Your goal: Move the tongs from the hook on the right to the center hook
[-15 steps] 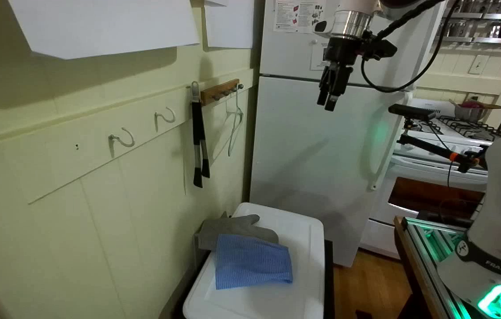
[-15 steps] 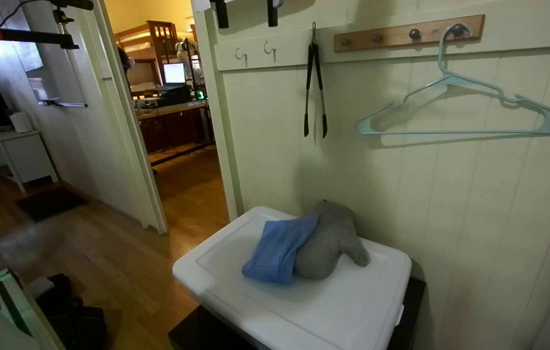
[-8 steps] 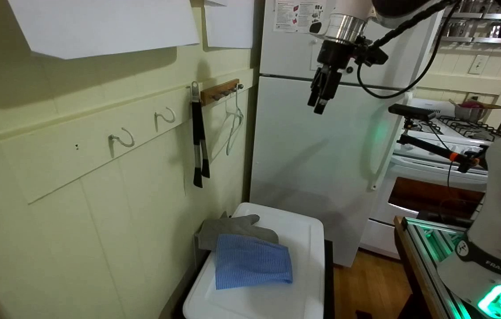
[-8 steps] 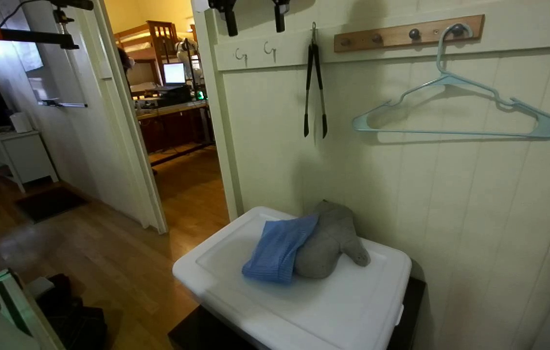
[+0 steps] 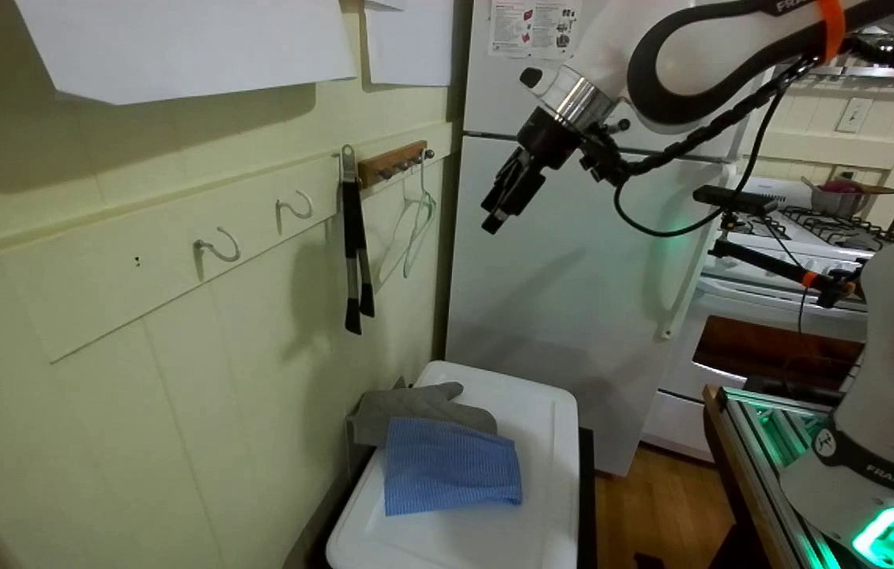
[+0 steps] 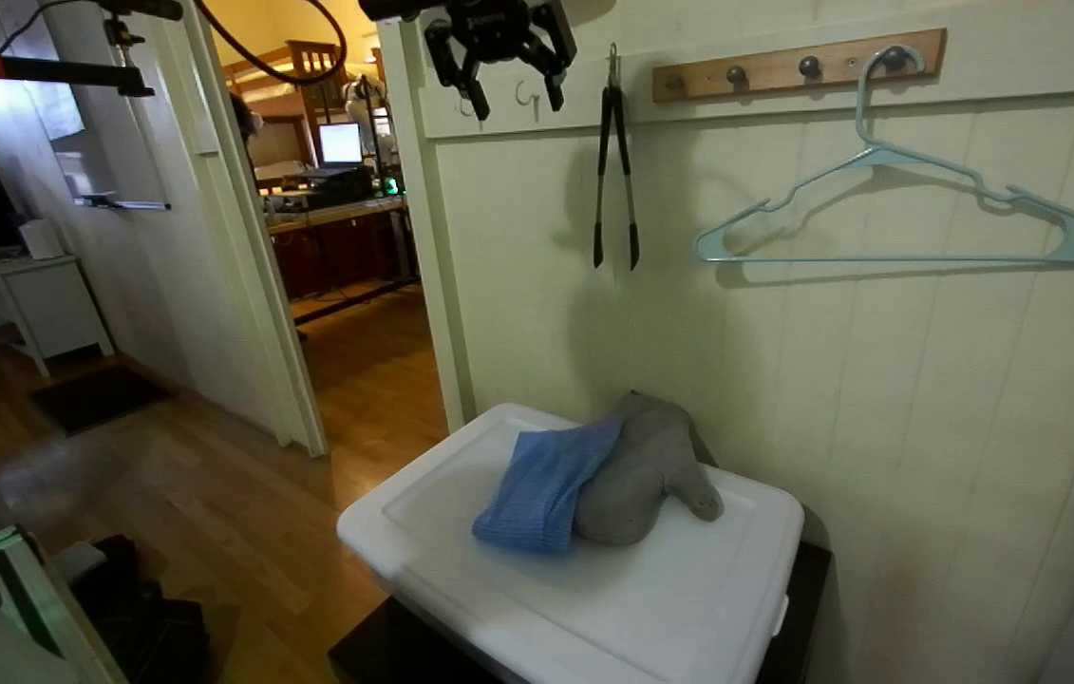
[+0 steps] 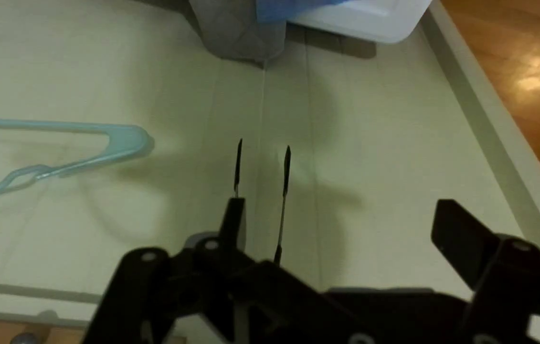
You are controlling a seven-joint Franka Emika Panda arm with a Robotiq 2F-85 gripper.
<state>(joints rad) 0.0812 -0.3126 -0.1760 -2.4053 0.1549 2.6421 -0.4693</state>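
Observation:
Long black tongs hang by their top loop on the right-hand wall hook, arms pointing down and slightly spread. To their left in both exterior views is the bare center hook, a curved pale hook; a further hook sits beyond it. My gripper is out from the wall, its fingers tilted down toward it, touching nothing. Its jaws stand wide apart with nothing held. In the wrist view the tongs' lower arms show behind the left finger, near the left side of my gripper.
Right of the tongs, a wooden peg rail holds a light blue hanger. Below is a white lidded bin with a blue cloth and grey mitt. A white panel juts out above the hooks; the fridge stands beside.
My gripper has come closer to the wall and lower, and its fingers have tilted toward the wall. The hanger sways slightly. The tongs have not moved.

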